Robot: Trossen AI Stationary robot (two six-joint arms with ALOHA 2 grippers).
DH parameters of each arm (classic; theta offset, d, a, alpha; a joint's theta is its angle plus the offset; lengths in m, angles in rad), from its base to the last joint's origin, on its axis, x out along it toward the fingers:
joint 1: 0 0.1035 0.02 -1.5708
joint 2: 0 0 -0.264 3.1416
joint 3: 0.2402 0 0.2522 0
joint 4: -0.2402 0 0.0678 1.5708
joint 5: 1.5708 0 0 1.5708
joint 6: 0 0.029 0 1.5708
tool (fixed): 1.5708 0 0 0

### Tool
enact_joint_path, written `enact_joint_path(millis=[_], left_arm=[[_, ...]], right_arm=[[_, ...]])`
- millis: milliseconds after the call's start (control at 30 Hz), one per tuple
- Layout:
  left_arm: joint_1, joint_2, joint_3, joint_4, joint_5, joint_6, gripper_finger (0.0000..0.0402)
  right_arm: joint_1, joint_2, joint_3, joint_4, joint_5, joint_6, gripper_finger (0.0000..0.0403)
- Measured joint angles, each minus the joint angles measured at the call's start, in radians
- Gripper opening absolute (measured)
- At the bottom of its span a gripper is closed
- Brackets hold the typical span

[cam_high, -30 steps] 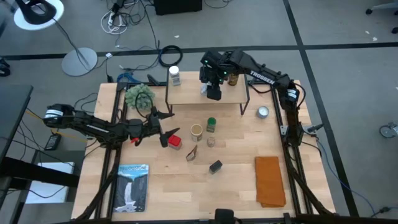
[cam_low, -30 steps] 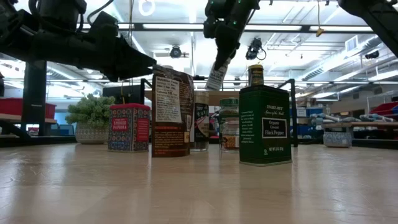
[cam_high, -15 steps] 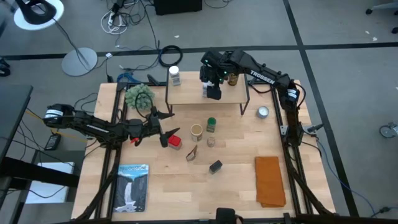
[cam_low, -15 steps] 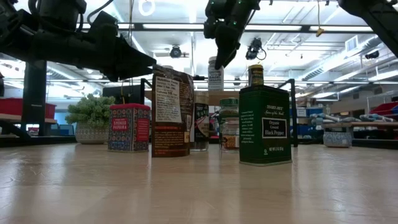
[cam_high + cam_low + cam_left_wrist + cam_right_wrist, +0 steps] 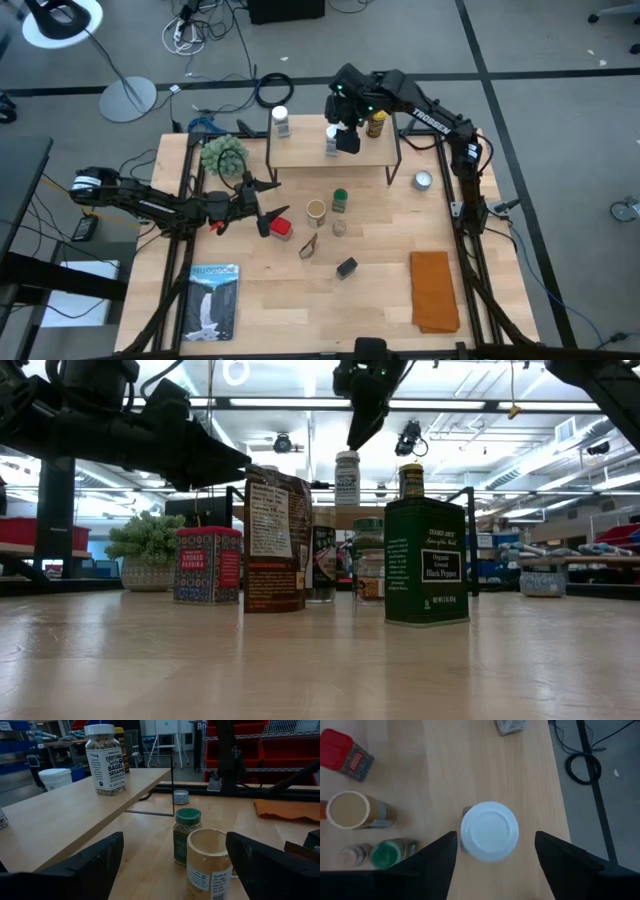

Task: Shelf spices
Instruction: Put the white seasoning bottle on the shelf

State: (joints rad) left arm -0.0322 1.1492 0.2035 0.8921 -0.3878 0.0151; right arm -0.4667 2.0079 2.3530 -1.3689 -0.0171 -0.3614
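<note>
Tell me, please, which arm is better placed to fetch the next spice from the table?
Left: the left gripper hovers open beside the red tin, while the right gripper is over the shelf.

overhead and tabletop-level cameras plus two wrist cameras all share the shelf (image 5: 330,150).

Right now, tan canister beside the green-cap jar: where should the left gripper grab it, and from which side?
Likely mid-body, from the side. The tan canister stands upright, a plain cylinder with its top face up, so opposing fingers can pinch its curved wall. The left gripper is open, level on its left. Mind the green-cap jar close on the far side.
</note>
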Motion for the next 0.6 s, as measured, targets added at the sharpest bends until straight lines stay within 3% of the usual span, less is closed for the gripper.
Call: enact_joint_path(millis=[133,267,467,600], left_arm=[[0.0,0.0,0.0,-0.013,0.0,0.0,0.0357],[0.0,0.0,0.0,-0.031,0.0,0.0,0.0357],[0.0,0.0,0.0,-0.031,0.0,-0.015,0.0357],[0.0,0.0,0.0,-0.031,0.0,-0.023,0.0357]], right_arm=[[0.0,-0.04,-0.009,-0.013,-0.003,0.0,0.0212],[-0.008,-0.096,-0.009,-0.029,-0.018,0.001,0.0134],[-0.016,-0.193,-0.023,-0.04,-0.125,0.028,0.002],[-0.007,-0.29,-0.145,-0.012,-0.135,0.061,0.001]])
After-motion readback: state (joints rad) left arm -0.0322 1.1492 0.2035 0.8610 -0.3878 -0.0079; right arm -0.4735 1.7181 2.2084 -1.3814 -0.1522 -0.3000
